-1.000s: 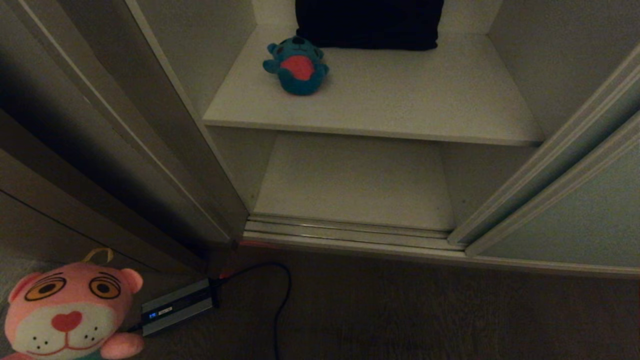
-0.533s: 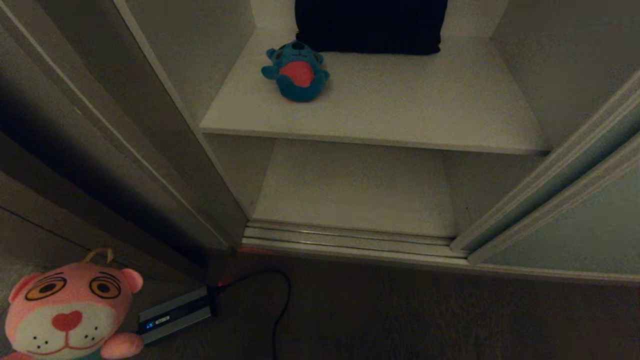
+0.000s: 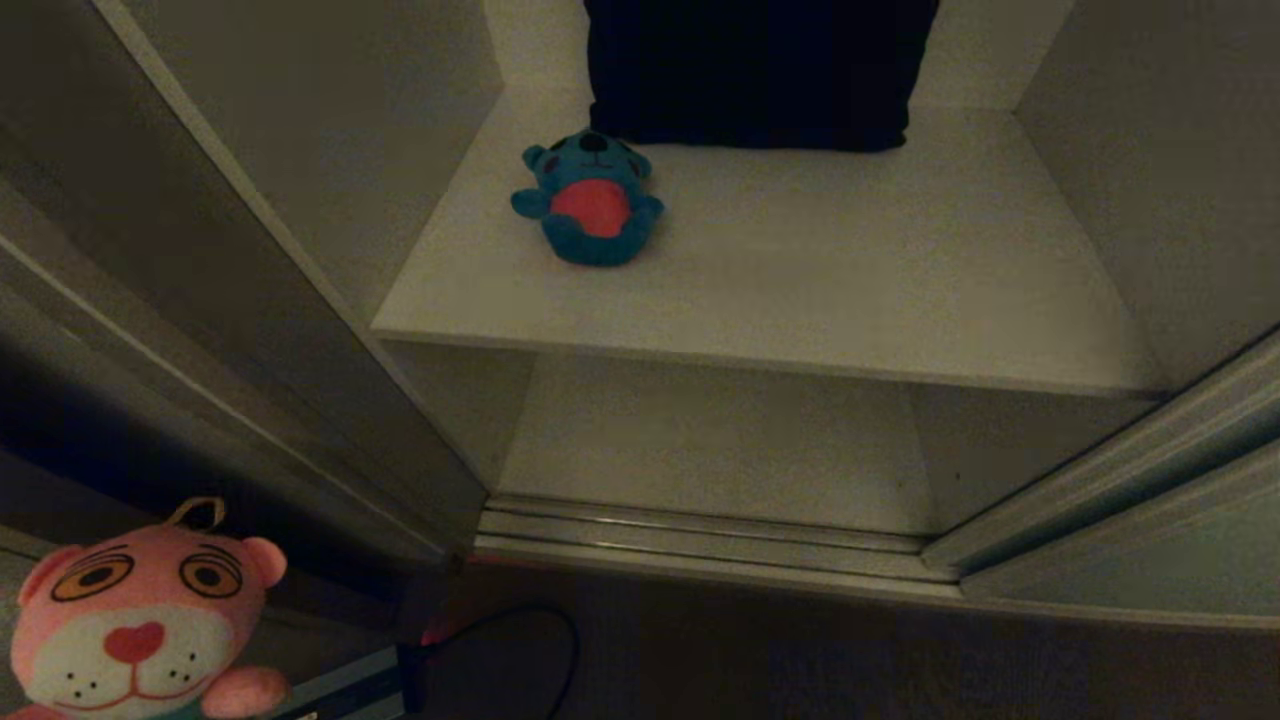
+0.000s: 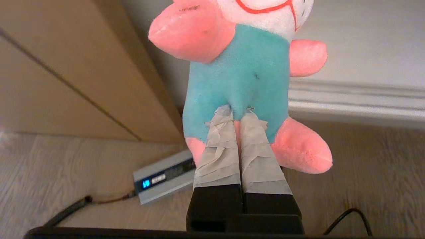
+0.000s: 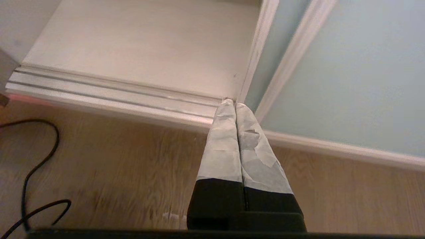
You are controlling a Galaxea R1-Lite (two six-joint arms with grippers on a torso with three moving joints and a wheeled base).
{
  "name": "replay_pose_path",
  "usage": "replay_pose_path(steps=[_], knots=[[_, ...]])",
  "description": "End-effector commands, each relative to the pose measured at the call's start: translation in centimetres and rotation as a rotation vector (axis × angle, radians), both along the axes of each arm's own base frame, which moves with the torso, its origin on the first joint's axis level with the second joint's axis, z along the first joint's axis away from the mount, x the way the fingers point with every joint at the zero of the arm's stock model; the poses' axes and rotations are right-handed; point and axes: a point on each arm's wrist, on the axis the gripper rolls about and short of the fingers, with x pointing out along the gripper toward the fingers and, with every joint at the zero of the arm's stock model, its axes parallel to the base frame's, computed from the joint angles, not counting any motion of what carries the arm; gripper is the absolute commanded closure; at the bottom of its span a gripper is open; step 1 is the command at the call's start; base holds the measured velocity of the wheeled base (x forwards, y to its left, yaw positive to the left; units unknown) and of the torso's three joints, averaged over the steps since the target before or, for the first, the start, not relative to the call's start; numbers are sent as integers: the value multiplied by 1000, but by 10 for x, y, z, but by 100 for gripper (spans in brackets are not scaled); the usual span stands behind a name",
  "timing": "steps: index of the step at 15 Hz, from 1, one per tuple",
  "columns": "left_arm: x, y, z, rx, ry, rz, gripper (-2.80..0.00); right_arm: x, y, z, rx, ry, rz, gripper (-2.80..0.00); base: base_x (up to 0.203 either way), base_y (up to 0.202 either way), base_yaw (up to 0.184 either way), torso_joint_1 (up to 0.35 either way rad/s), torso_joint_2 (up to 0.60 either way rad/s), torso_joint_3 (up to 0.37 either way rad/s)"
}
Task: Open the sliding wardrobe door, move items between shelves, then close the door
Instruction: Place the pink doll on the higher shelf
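Fingers (image 4: pixel 229 146), tape-wrapped, left gripper (image 4: pixel 237 116) clamped on fuzzy pink plush toy (image 4: pixel 239 76) | right gripper (image 5: pixel 235 104) fingers together | teal bear (image 3: pixel 590 205) lay on smooth off-white shelf (image 3: pixel 850 290)

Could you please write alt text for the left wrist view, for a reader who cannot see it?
The left gripper is shut on the teal shirt of a pink plush toy, holding it above a wooden floor. A small grey box with a blue display lies on the floor; behind the toy runs the wardrobe's cream bottom rail.
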Motion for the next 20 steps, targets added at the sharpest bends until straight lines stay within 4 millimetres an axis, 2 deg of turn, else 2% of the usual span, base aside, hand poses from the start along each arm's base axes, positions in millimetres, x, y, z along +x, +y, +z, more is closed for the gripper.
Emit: replay_pose_path(steps=[1,4,6,9,11,14,20], knots=[[0,0,0,6,2,-1,0,0,0,-1,0,2,1,0,109,0,10,6,-4,1],[0,-1,1,97,-7,-37,0,0,0,-1,0,2,1,0,0,0,0,0,0,0],[-2,-1,14,100,-104,-61,0,0,0,-1,0,2,1,0,0,0,0,0,0,0],[-24,-3,66,110,-264,-137,0,0,0,-1,0,2,0,0,0,0,0,0,0,0],[-39,-5,102,100,-288,-231,0,0,0,-1,0,2,1,0,0,0,0,0,0,0],[-21,-9,150,42,-203,-403,0,0,0,-1,0,2,0,0,0,0,0,0,0,0],[34,-15,259,-26,-159,-741,0,0,0,-1,0,2,0,0,0,0,0,0,0,0]])
